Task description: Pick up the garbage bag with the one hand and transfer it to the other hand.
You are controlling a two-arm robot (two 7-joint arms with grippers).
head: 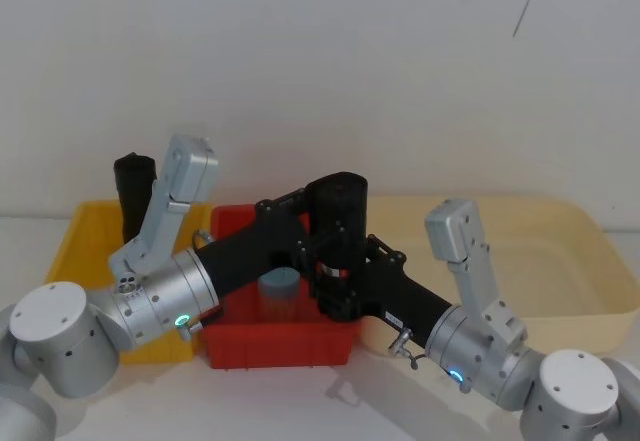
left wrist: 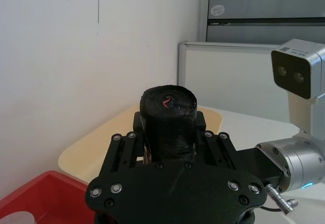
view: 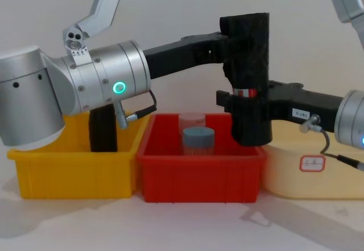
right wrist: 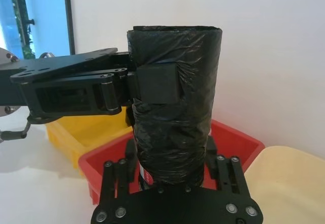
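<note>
- Handover is mid-way: the garbage bag (view: 245, 63) stands upright in the air above the red bin (view: 199, 177), touching neither the bin nor the worktop (view: 187, 228).
- The left gripper (view: 230, 46) clamps the bag's upper part, and the right gripper (view: 242, 100) is closing around its lower part at the label band.
- Next, I judge, one gripper must release and back straight off while the other bears the weight without tilting.
- Each gripper's far finger sits behind the roll, the label is mostly covered, and I cannot judge how firm either grip is.
</note>
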